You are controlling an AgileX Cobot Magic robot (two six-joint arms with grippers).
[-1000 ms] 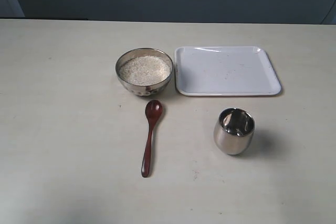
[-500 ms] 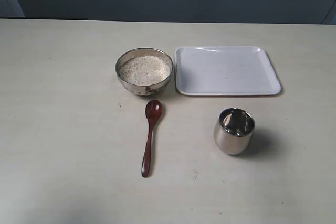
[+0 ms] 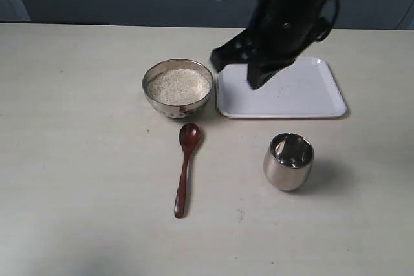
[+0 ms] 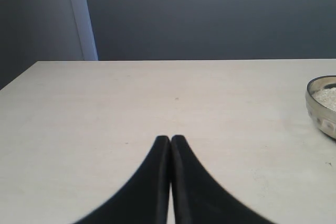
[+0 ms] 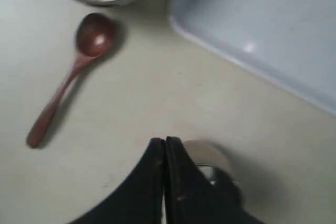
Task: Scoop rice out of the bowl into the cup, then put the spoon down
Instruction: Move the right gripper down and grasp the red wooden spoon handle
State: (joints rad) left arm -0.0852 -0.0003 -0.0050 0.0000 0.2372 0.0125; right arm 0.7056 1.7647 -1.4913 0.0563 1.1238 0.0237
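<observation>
1. Dark reddish-brown wood marked the spoon [image 3: 184, 171], which lay flat and untouched on the surface [image 3: 77, 172]. Its oval end pointed to 12 o'clock, just short of the bowl [image 3: 169, 109], and its handle ran to 6 o'clock.
2. The rice [image 3: 178, 85] filled the bowl almost to the rim. The cup [image 3: 288, 161] stood upright at 3 o'clock of the spoon, well apart from it, and at 6 o'clock of the white tray [image 3: 310, 95]. No rice could be made out inside the cup.
3. The right arm [image 3: 284, 17] hung above the tray's 9 o'clock edge. The right fingers [image 5: 155, 166] were pressed together and gripped nothing. The cup showed partly behind them.
4. The left fingers [image 4: 160, 161] were likewise pressed together and empty, over bare surface.
5. Judged progress: no step was complete. Remaining steps: spread the fingers, grasp the handle, scoop, tip into the cup, and set the spoon down.
</observation>
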